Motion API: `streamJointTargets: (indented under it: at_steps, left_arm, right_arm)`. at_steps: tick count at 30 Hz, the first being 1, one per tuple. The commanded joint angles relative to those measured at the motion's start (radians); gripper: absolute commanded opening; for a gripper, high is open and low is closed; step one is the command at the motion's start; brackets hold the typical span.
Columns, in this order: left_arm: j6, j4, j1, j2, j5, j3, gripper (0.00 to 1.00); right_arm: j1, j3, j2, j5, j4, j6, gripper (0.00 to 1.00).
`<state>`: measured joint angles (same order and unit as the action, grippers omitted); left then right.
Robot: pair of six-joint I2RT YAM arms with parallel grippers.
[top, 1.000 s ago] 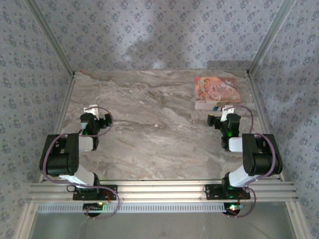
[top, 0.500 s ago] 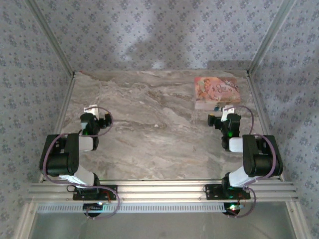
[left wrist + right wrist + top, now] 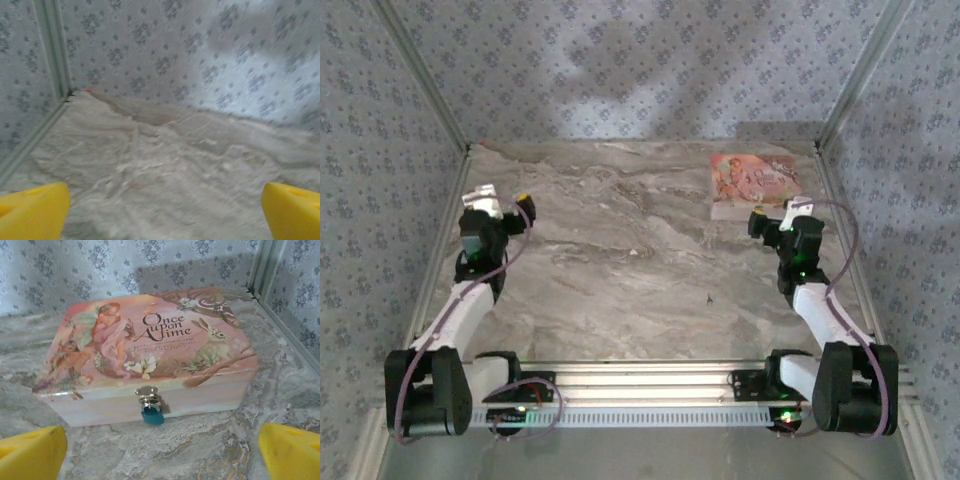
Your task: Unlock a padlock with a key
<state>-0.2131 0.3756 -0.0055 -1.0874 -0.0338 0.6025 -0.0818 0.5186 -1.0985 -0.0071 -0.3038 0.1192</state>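
A small teal padlock [image 3: 152,415] hangs from the metal hasp on the front of the pink illustrated box [image 3: 150,340], which sits at the back right of the table [image 3: 753,180]. My right gripper [image 3: 162,447] is open, just in front of the box and facing the padlock without touching it [image 3: 780,212]. My left gripper [image 3: 502,197] is open at the back left, over bare marble [image 3: 165,210]. A tiny dark speck [image 3: 709,297] lies on the marble mid-right; it may be the key but is too small to tell.
The marble table [image 3: 620,260] is walled on three sides by patterned panels with metal corner posts [image 3: 840,110]. The box stands close to the right wall. An aluminium rail [image 3: 650,385] runs along the near edge by the arm bases.
Both arms have unfolded and lifted their grippers almost straight up. The right gripper now faces the box's front. Both grippers stay open.
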Motion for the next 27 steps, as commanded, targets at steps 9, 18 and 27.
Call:
streamJointTargets:
  at_steps: [9,18,27]
  left_arm:
    - [-0.270,-0.334,-0.298,-0.343,0.209,0.381,0.98]
    - [-0.322,-0.364,-0.512,-0.729,0.290,0.762,0.97]
    - [-0.397,-0.439,-0.609,-1.060,0.432,1.116,0.91]
  right_arm:
    - [-0.223,0.323,-0.216,-0.338,0.228,0.230,1.00]
    - [-0.300,0.566,-0.546,-0.389,0.250,0.248,0.99]
    - [-0.311,0.841,-0.814,-0.517,0.380,0.195,0.95]
